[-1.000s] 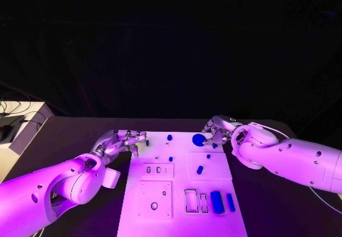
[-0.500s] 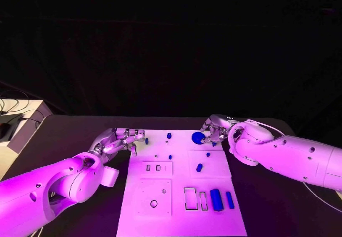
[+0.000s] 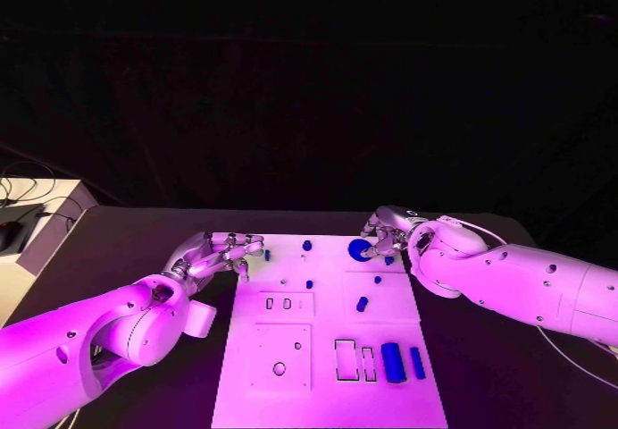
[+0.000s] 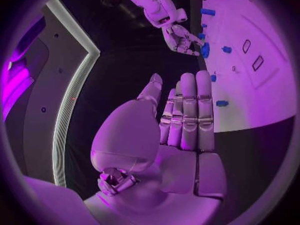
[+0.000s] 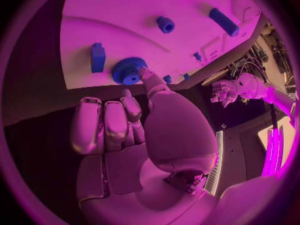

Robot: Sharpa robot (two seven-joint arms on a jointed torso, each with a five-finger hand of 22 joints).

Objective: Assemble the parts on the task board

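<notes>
Head view: right hand (image 3: 382,239) is at the far edge of the white board (image 3: 329,357), touching the blue gear (image 3: 358,250), prob. to seat or turn it. Left hand (image 3: 221,253) waits near the board's left corner.
Left wrist: fingers (image 4: 187,110) straight, together, holding nothing.
Right wrist: a fingertip (image 5: 146,75) presses the gear, other fingers curled; real grip, cannot tell

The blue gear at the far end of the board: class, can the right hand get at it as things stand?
Probably yes. The right hand is beside the blue gear, one of its fingers reaching the gear's edge, and nothing lies between them on the board.
</notes>
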